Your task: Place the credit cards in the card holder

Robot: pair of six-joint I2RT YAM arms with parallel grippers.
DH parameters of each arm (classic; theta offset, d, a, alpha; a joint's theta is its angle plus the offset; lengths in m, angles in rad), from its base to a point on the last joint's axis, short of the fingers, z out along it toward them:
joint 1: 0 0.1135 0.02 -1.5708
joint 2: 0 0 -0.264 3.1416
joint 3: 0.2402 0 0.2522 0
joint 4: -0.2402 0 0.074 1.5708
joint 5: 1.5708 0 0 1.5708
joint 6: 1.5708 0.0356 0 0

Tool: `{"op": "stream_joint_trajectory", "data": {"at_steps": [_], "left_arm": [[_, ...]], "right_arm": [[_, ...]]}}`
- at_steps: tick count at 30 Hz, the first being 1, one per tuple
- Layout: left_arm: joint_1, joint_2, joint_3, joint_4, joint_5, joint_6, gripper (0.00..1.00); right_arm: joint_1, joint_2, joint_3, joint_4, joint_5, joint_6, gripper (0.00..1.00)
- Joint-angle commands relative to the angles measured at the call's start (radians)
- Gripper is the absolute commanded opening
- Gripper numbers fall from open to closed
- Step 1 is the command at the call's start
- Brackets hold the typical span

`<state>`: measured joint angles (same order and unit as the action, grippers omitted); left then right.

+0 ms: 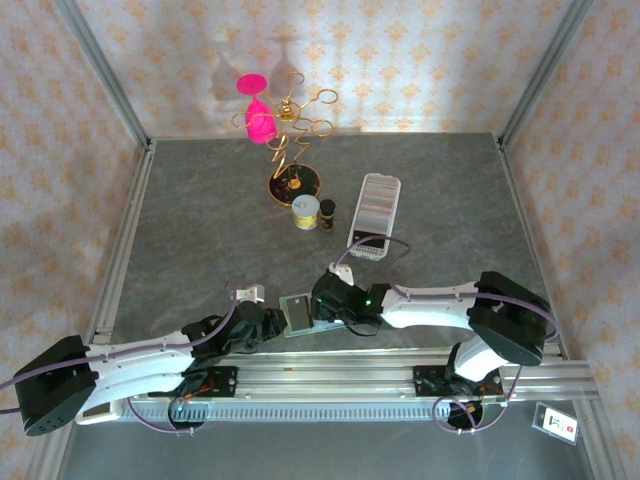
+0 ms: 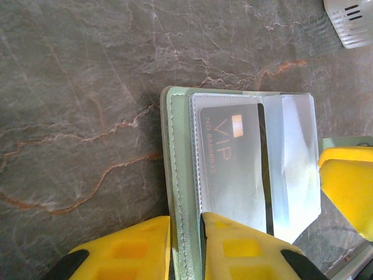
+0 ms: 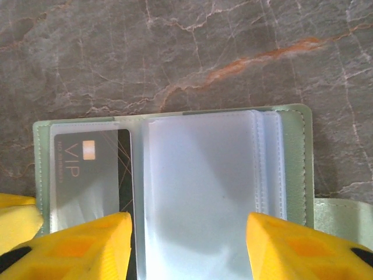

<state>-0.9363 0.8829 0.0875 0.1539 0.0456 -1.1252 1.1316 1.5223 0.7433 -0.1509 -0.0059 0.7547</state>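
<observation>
**Card holder (image 1: 298, 312) lying open on the table (image 1: 200, 220), one dark card (image 2: 233, 163) sitting in a pocket**

The left end effector (image 2: 185, 230) is pinching the card holder's green cover edge near the arm bases. The right end effector (image 3: 189, 233) is hanging over the clear sleeves (image 3: 198, 175) with jaws apart, holding nothing (the remaining credit cards (image 1: 377, 200) are waiting in the white tray (image 1: 352, 240) further back). The likely risk is that the thin pinch lets the cover slip. A right finger could also snag a loose sleeve on leaving and drag the seated card out.
</observation>
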Motion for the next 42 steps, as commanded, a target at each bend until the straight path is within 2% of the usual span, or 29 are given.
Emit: {"op": "stream_joint_trajectory", "data": {"at_steps": [1, 11, 18, 42], "left_arm": [[-0.008, -0.01, -0.019, -0.019, -0.001, 0.004, 0.21], [-0.009, -0.01, -0.029, -0.006, -0.004, -0.002, 0.21], [-0.009, -0.013, -0.05, 0.006, 0.0, -0.021, 0.21], [-0.008, -0.024, -0.068, 0.02, -0.01, -0.028, 0.19]], "right_arm": [[0.013, 0.022, -0.004, -0.038, 0.038, 0.006, 0.54], [0.042, 0.099, 0.025, -0.018, 0.023, 0.017, 0.59], [0.055, 0.091, 0.024, 0.088, -0.009, 0.043, 0.59], [0.055, 0.068, -0.052, 0.416, -0.141, 0.142, 0.53]]}}
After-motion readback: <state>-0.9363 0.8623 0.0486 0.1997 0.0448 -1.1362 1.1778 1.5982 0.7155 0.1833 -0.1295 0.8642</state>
